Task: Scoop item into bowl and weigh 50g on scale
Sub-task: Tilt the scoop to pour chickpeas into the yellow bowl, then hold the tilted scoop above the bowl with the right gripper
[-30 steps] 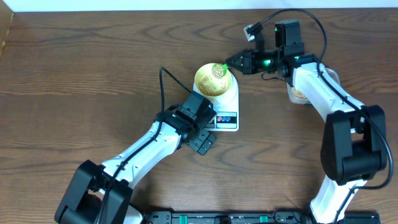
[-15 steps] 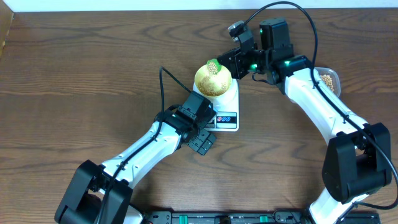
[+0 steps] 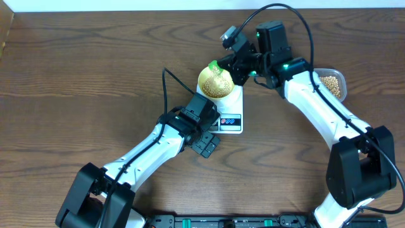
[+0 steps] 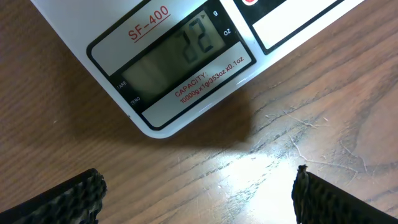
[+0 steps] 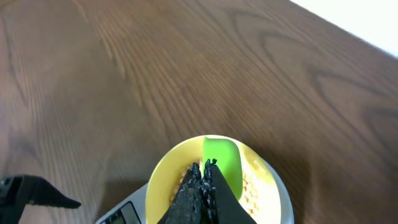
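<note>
The pale yellow bowl (image 3: 216, 82) stands on the white scale (image 3: 232, 104) and holds tan beans (image 5: 255, 186). My right gripper (image 3: 229, 65) is over the bowl's far rim, shut on a green scoop (image 3: 214, 65). In the right wrist view the gripper (image 5: 204, 167) points down into the bowl (image 5: 163, 180), and no beans show on the scoop (image 5: 222, 158) beyond its tips. My left gripper (image 3: 204, 144) sits low just in front of the scale, open and empty. In the left wrist view the gripper (image 4: 199, 199) faces the scale's display (image 4: 174, 62), which reads 22.
A clear tub (image 3: 332, 84) with more beans stands at the right, behind my right arm. My left arm's black cable (image 3: 166, 85) loops up to the left of the bowl. Bare wooden table (image 3: 76, 95) spreads to the left and front.
My right gripper has swung left with the green scoop, from the bowl's right rim to over its far side, uncovering the tub. The left arm has not moved.
</note>
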{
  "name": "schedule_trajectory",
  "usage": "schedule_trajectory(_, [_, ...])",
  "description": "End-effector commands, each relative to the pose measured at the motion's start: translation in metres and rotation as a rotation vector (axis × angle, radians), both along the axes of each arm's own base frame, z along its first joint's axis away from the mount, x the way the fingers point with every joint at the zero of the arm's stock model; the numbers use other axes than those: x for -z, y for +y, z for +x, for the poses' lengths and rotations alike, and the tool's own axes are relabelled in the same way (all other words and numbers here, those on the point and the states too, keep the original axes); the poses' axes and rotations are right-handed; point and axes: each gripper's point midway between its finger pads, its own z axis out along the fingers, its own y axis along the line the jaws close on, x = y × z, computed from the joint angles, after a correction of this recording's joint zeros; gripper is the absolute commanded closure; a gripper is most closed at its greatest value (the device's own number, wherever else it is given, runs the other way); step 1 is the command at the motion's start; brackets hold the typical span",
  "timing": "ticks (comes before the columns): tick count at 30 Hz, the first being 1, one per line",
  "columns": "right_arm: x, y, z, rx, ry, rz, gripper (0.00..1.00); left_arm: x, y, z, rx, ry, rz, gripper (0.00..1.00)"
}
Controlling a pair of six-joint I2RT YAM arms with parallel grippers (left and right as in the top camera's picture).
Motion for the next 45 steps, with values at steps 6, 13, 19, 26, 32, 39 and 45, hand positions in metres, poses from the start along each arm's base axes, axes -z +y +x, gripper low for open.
schedule_trajectory(6, [-0.036,-0.004,-0.006,-0.054,-0.191,-0.068,0.99,0.003,0.001,-0.002,0.008,0.008,0.010,0.02])
schedule_trajectory(13, [-0.037,-0.003,-0.012,-0.083,-0.207,-0.090,0.99,0.003,0.001,-0.002,0.008,0.008,0.010,0.02])
schedule_trajectory(19, [-0.036,0.000,-0.014,-0.105,-0.223,-0.101,0.99,0.003,0.001,-0.002,0.008,0.008,0.010,0.02])
schedule_trajectory(26, [-0.035,-0.002,-0.012,-0.104,-0.240,-0.120,0.99,0.003,0.001,-0.002,0.008,0.008,0.010,0.02])
schedule_trajectory(32, [-0.035,-0.003,-0.012,-0.101,-0.240,-0.122,0.99,0.003,0.001,-0.002,0.008,0.008,0.010,0.02])
schedule_trajectory(39, [-0.035,-0.003,-0.012,-0.101,-0.240,-0.122,0.99,0.003,0.001,-0.002,0.008,0.008,0.010,0.02])
schedule_trajectory(45, [-0.035,-0.003,-0.012,-0.101,-0.240,-0.122,0.99,0.003,0.001,-0.002,0.008,0.008,0.010,0.02])
